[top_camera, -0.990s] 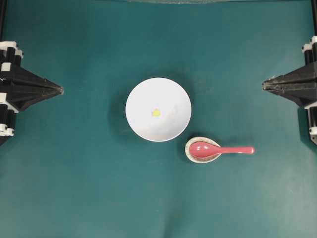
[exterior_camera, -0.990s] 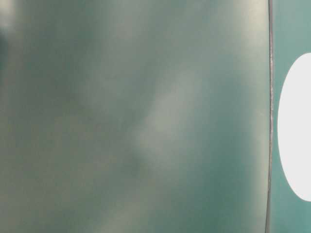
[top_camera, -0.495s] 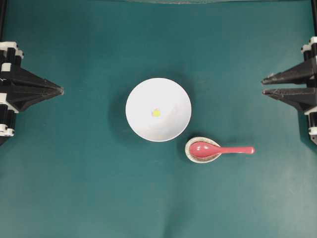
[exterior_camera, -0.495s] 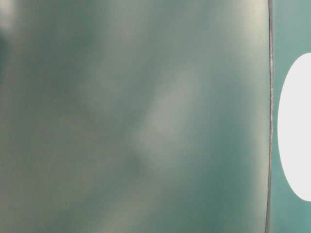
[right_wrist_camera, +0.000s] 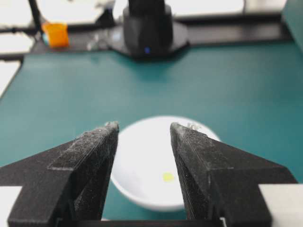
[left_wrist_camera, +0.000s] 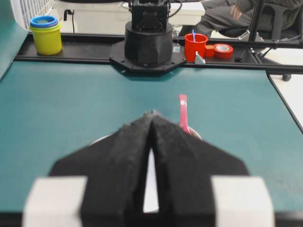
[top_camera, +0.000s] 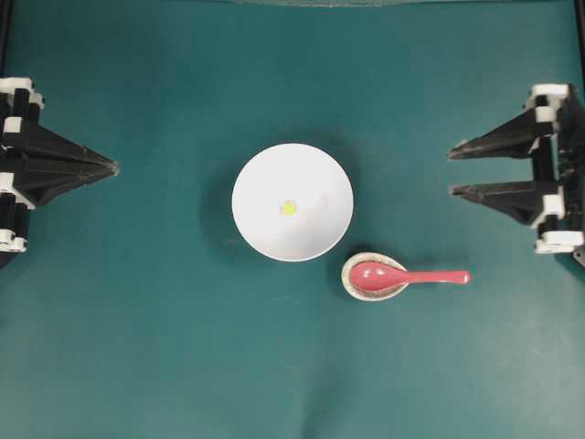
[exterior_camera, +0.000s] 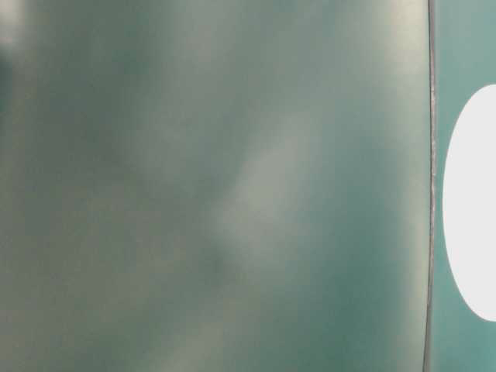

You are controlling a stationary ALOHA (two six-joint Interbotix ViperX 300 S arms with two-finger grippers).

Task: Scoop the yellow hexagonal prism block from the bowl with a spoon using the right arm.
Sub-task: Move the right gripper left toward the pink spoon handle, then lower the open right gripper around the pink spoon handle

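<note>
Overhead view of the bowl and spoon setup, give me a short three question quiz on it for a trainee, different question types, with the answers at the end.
1. True or false: the spoon is already held by the right gripper.
2. Multiple choice: where does the yellow hexagonal prism block lie? A) on the table beside the bowl B) inside the bowl C) in the spoon's scoop
3. Fill in: the spoon's scoop rests on a small speckled ____.

Key:
1. False. The spoon lies untouched, and the right gripper is open and apart from it. The left gripper is shut.
2. B
3. spoon rest
</note>
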